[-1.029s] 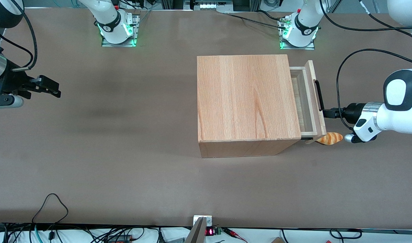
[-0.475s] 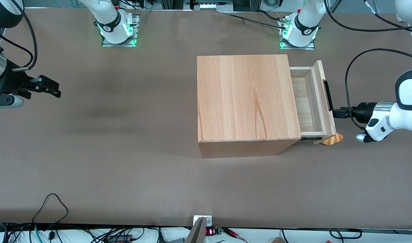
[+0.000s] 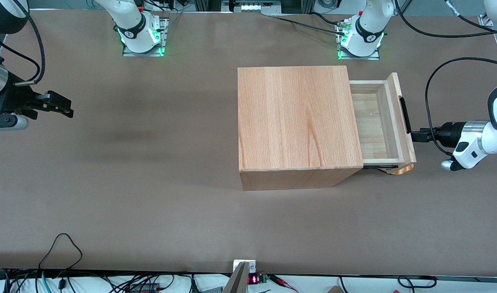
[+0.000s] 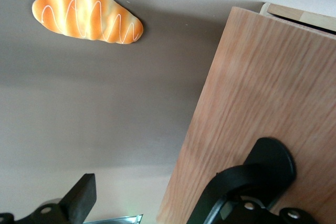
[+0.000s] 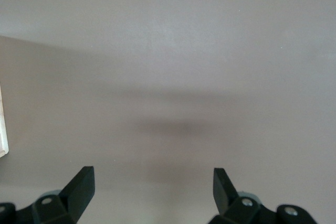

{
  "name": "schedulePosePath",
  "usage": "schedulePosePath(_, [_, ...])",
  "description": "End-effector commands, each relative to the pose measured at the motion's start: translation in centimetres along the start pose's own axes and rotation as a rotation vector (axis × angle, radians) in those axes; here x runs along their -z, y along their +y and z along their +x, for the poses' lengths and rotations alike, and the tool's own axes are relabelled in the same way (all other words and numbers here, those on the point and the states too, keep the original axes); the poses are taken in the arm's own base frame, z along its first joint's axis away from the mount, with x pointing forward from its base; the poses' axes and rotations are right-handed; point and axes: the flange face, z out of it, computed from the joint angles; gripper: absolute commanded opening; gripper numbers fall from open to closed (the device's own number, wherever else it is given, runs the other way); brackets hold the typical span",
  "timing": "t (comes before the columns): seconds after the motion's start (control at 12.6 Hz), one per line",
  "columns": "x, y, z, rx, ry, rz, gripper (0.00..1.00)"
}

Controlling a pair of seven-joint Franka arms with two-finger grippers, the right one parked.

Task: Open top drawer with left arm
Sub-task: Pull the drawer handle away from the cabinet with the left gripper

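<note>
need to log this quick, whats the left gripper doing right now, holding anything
Left gripper: at the long black bar handle of the partly open light-wood top drawer; it is open, not gripping the handle.

White-shelled left arm (image 3: 490, 136), rounded and glossy, with a big black oval patch on the bulbous joint. Brushed silver ring at the wrist, then a black cylinder narrowing into the black gripper (image 3: 415, 135) by the drawer's handle. Small white housing hanging under the wrist, dark buttons on it and a silvery round cap at the tip. Thin black cable (image 3: 429, 87) looping up off the wrist. Seen from the wrist camera: matte black fingers (image 4: 79, 198), angular, with small silver screws at the base. White base (image 3: 360, 34) glowing green, ringed by a black band.
</note>
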Motion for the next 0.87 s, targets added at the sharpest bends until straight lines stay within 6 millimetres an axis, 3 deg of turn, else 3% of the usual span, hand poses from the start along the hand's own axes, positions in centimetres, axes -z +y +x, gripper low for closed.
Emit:
schedulePosePath(0.0, [1.4, -1.1, 0.8, 0.007, 0.064, 0.057, 1.00])
schedulePosePath(0.47, [1.7, -1.8, 0.8, 0.011, 0.070, 0.049, 1.00])
schedulePosePath(0.79, [2.4, -3.7, 0.7, 0.035, 0.081, 0.035, 1.00])
